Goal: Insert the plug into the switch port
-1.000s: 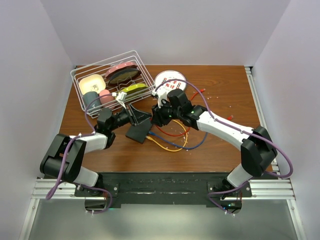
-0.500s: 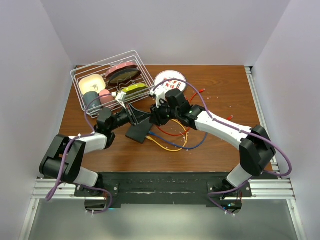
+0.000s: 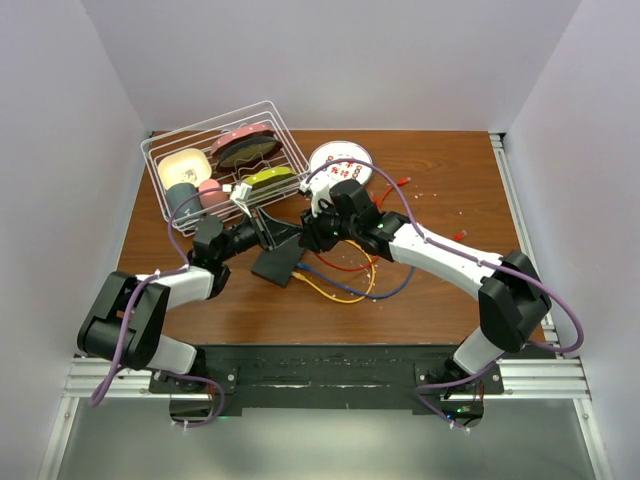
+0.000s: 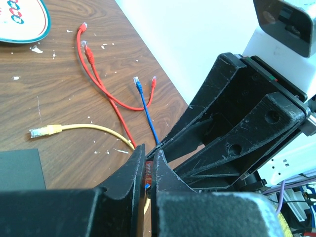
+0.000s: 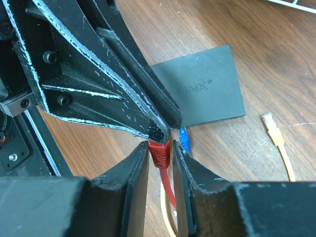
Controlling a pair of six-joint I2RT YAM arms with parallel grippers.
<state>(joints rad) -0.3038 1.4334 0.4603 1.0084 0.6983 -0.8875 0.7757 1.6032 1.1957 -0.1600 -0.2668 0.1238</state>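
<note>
- left gripper (image 4: pixel 149 160) pinched almost together, red plug (image 5: pixel 159 154) nipped at its tips
- right gripper (image 5: pixel 159 146) fingers set close on both sides of the same plug; whether it is clamped cannot be told
- switch (image 5: pixel 207 86) laid flat on table (image 5: pixel 276 59), just beyond the plug

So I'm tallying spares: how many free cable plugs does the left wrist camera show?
5: two red plugs near the plate, a blue plug beside a third red one, and the yellow cable's plug. More may be hidden.
</note>
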